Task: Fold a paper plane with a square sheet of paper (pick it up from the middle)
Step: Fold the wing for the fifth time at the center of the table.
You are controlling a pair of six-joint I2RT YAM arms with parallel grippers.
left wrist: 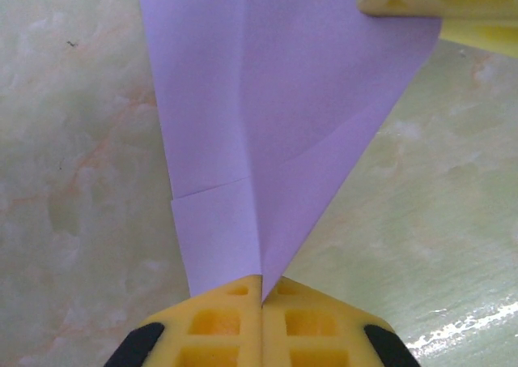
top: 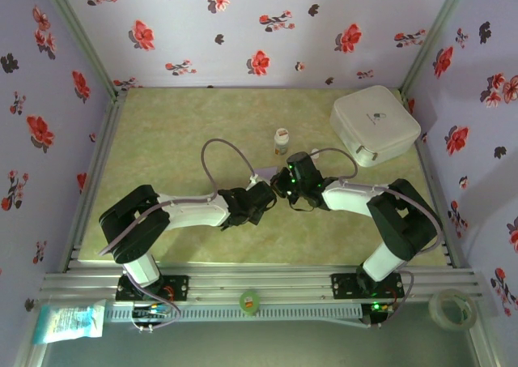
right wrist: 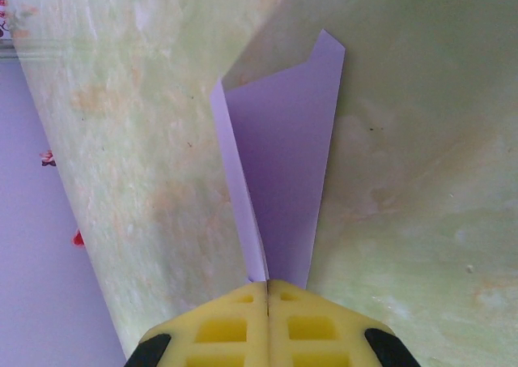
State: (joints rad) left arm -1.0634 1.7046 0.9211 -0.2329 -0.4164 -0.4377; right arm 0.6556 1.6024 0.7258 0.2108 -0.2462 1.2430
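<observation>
Overhead, left hand (top: 268, 192), right hand (top: 282, 183), white box (top: 375, 124); close-up, creased, pinched paper (left wrist: 275, 100).

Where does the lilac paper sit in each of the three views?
Top external: lilac paper, a pale sliver near the picture's middle.
Left wrist: upper centre, pinched at the bottom by the left gripper.
Right wrist: centre, pinched by the right gripper.
Shared landmark: green marbled tabletop.

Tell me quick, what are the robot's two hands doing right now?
Left gripper: closed, holding the folded lilac paper.
Right gripper: closed, holding it too.
</observation>
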